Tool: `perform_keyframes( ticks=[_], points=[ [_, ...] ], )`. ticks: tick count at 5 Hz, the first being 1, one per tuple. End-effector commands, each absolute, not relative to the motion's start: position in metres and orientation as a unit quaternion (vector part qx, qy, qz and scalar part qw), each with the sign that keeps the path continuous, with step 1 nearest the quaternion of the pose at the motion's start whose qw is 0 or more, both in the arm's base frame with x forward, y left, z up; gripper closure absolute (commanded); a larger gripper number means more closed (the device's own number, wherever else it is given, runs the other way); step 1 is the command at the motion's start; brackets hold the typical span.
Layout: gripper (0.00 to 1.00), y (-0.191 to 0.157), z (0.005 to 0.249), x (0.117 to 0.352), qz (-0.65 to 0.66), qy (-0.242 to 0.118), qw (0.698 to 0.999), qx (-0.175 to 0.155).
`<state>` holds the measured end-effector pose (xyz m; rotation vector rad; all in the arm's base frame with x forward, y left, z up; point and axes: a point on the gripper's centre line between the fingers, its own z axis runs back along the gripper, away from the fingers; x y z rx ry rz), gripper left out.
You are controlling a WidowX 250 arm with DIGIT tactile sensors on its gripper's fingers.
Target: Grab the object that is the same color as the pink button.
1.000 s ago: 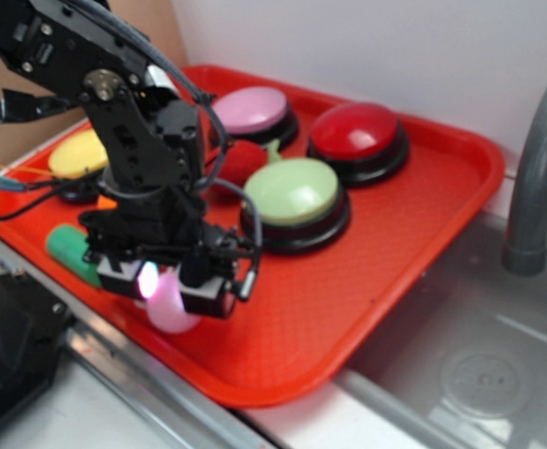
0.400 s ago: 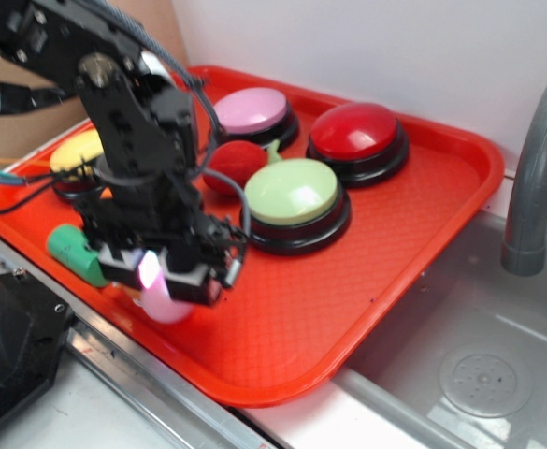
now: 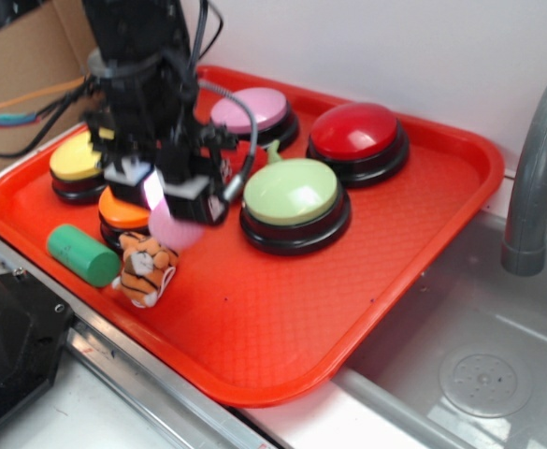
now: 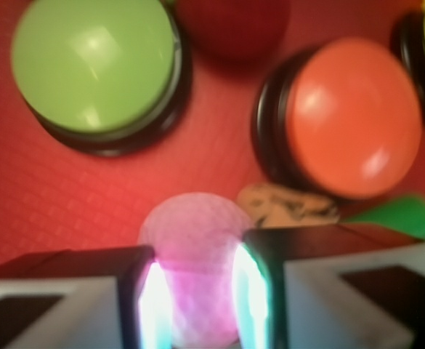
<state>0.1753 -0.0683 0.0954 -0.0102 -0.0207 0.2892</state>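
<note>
Red tray (image 3: 423, 243): holds pink button (image 3: 248, 109) at 12 o'clock, red button (image 3: 357, 131), green button (image 3: 292, 192), orange button (image 4: 354, 116), yellow button (image 3: 72, 159), green cylinder (image 3: 81, 253), tiger toy (image 3: 144, 267). Gripper (image 4: 197, 294): jaws clamped on pink ball (image 4: 195, 247), raised above tray. Tray's 4 o'clock area bare. Arm hides the red plush fruit; wrist view blurred.

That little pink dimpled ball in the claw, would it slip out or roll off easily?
Probably secure for now: the small pale-pink dimpled ball sits squeezed between both pads of the claw, above the red plastic tray. Being round, it would likely roll if dropped. The dimples may add a little grip.
</note>
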Motion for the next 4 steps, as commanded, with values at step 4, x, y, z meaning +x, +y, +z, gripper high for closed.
perform_keyframes(
  ticks=[4],
  points=[
    [1.00,0.004,0.188,0.219,0.100,-0.103,0.990,0.011]
  ],
)
